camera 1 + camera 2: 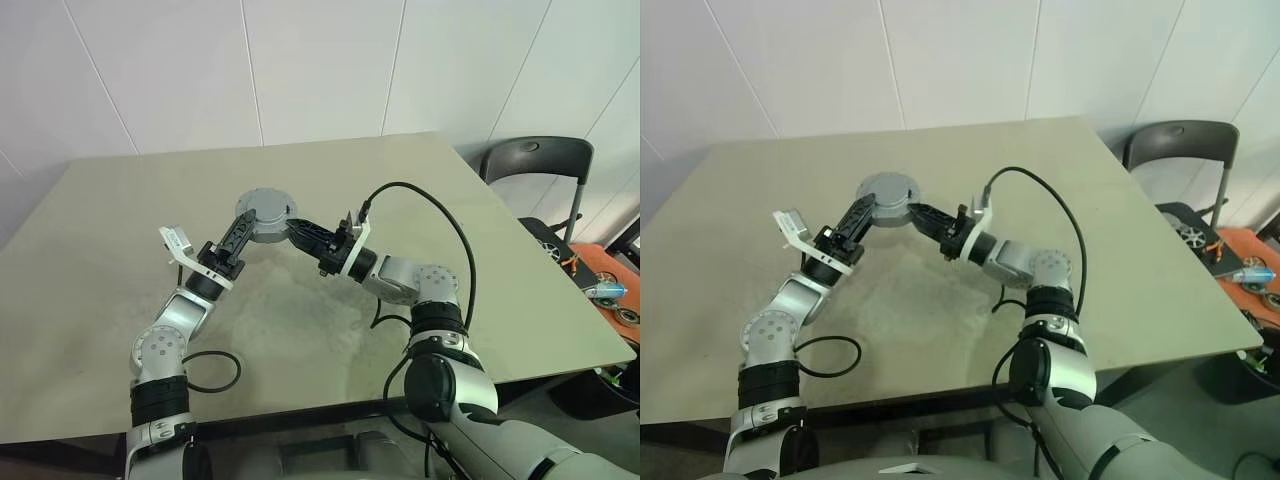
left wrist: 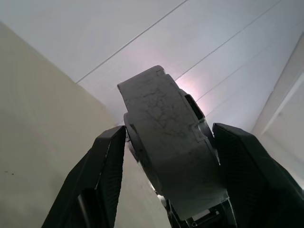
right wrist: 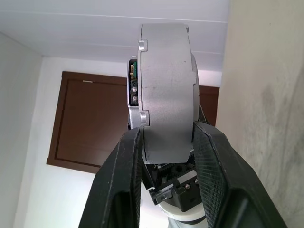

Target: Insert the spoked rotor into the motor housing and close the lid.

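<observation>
Left eye view: motor housing (image 1: 265, 214) held above the bench (image 1: 520, 280), looks closed; no rotor visible. Right claw (image 1: 292, 228) clamps its rim; left claw (image 1: 243, 222) straddles it, part-open, contact unclear. Setting down remains.

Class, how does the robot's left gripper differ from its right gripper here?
The left gripper reaches the round light-grey motor housing from the robot's left, the right gripper from its right. A black cable arcs high off the right gripper's wrist; a white tab sticks out by the left gripper's. Both point at the housing.
</observation>
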You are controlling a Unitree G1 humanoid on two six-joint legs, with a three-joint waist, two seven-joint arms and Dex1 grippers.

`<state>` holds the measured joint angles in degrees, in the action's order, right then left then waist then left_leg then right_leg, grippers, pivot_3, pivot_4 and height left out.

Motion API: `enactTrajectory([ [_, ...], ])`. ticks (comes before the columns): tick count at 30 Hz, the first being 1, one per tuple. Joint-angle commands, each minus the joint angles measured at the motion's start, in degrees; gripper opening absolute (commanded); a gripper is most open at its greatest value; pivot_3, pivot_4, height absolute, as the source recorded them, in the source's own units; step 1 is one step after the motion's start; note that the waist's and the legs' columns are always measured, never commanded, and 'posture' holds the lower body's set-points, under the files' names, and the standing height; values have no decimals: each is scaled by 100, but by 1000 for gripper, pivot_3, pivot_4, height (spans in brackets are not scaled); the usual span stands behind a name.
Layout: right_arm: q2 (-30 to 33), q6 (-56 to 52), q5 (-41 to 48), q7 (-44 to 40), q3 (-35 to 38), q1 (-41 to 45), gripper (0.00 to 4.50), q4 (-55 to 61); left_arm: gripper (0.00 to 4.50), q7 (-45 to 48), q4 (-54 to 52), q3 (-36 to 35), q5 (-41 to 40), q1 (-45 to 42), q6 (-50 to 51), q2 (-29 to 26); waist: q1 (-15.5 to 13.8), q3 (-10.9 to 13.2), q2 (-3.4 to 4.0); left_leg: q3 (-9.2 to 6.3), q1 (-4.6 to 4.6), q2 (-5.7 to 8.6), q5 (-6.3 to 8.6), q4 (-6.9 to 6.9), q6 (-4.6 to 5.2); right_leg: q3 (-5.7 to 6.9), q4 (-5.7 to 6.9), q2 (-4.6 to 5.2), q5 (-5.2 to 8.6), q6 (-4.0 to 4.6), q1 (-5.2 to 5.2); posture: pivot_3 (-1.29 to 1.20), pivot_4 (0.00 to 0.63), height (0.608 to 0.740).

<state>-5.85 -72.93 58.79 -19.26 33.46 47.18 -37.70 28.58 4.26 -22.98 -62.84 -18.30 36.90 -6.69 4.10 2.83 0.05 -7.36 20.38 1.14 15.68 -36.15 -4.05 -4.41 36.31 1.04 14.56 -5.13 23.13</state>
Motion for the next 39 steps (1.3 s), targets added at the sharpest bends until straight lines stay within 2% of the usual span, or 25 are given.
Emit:
enactTrajectory([
  [1, -51, -116, 242, -226, -116, 78, 1209, 289, 2614, 11, -160, -30, -29, -107, -53, -65, 0, 0, 0, 0, 0, 0, 0, 0, 0, 0, 0, 0, 0, 0, 0, 0, 0, 740],
  [14, 26, -456, 37, -550, -806, -132, 1209, 620, 2609, -51, -149, 275, 169, -60, 46, -52, -1, 0, 0, 0, 0, 0, 0, 0, 0, 0, -1, -1, 0, 0, 0, 0, 0, 740],
  [26, 57, -428, -129, -761, -994, -180, 1209, 733, 2609, 58, -100, 441, 338, -13, 116, -12, -6, 0, 0, 0, 0, 0, 0, -1, 0, -1, -1, -3, 0, 0, -1, 0, 0, 740],
  [28, 59, -427, -151, -786, -1011, -183, 1209, 738, 2306, 89, -90, 463, 355, -5, 128, -1, -3, 0, 0, 0, 0, 0, 0, 0, 0, -1, -1, -3, 0, 0, 0, 0, 0, 740],
  [30, 55, -430, -186, -810, -1021, -185, 1209, 744, 2199, 191, -127, 527, 381, 36, 140, 14, 1, 0, 0, 0, 0, 0, 0, 0, 0, -2, -2, -3, 1, 0, 0, 0, 0, 740],
  [39, 65, -396, -287, -908, -1051, -145, 1209, 694, 2195, 267, -72, 525, 376, 24, 138, 51, -6, 0, 0, 0, 0, 0, 0, -1, 0, -2, -2, -3, 1, 0, 0, 0, 0, 740],
])
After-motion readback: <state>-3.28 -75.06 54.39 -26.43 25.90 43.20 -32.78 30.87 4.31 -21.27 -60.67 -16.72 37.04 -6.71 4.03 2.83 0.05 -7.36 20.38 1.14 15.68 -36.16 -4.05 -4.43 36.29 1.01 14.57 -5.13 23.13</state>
